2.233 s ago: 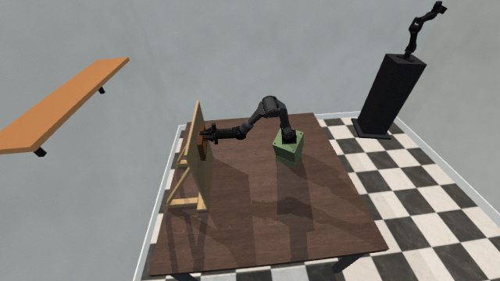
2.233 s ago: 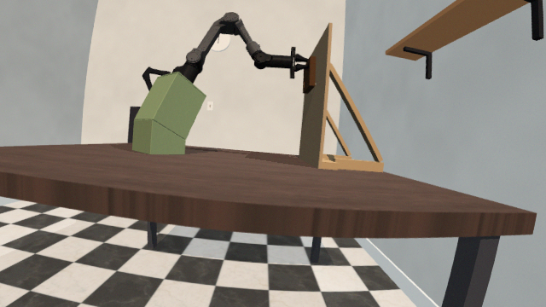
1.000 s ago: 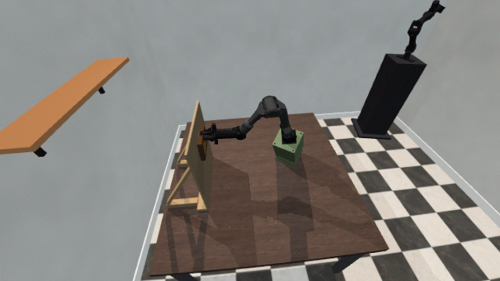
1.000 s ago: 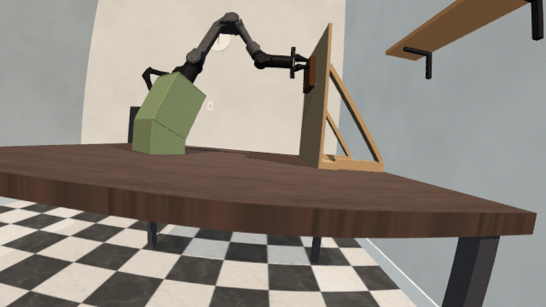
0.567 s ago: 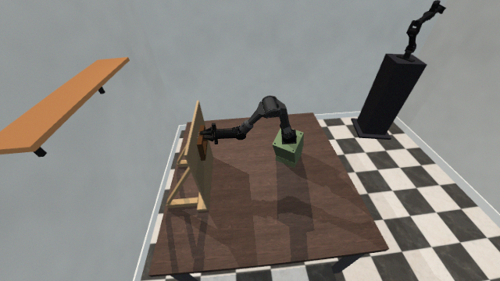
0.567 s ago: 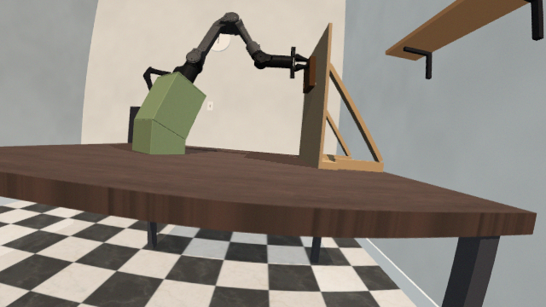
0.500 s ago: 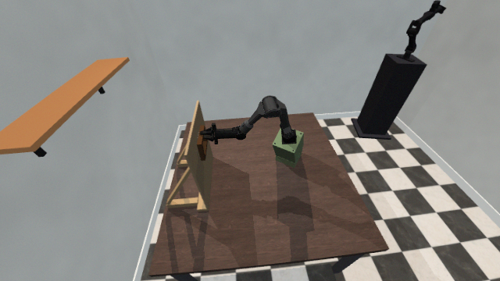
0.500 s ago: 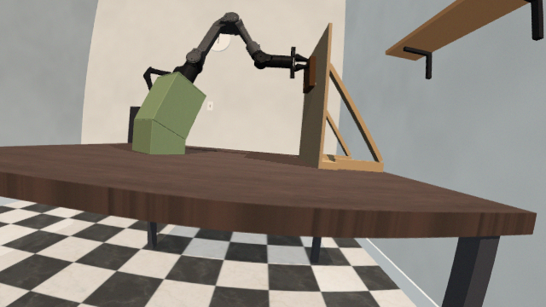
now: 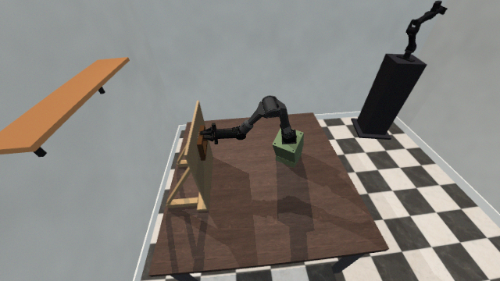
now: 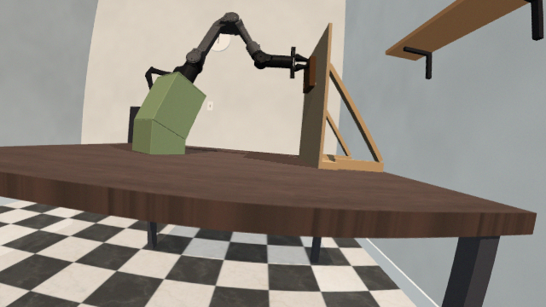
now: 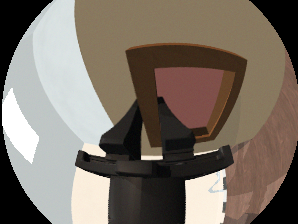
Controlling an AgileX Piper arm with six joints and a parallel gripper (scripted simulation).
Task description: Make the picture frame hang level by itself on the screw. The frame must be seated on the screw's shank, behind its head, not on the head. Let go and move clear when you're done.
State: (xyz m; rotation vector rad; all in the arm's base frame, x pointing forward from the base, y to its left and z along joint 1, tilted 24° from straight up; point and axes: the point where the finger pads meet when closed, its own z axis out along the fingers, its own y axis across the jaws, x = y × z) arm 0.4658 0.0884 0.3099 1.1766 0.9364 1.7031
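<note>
The picture frame [image 9: 201,145] [image 10: 310,75] [image 11: 143,74] is a small brown frame with a reddish panel. It sits flat against the upper face of the tan upright board [image 9: 204,172] [image 10: 316,124] [image 11: 100,36]. My gripper [image 9: 204,133] [image 10: 304,64] [image 11: 150,103] reaches out level from the arm and is shut on the frame's top bar, as the wrist view shows. In the wrist view the frame looks roughly level. The screw is hidden behind the frame, so I cannot tell whether the frame rests on its shank.
The board stands on a wooden A-frame stand [image 9: 183,200] [image 10: 350,162] near the table's left edge. The arm's green base [image 9: 288,147] [image 10: 168,115] is right of mid-table. An orange wall shelf [image 9: 58,105] [image 10: 452,21] and a black pedestal [image 9: 388,95] stand off the table.
</note>
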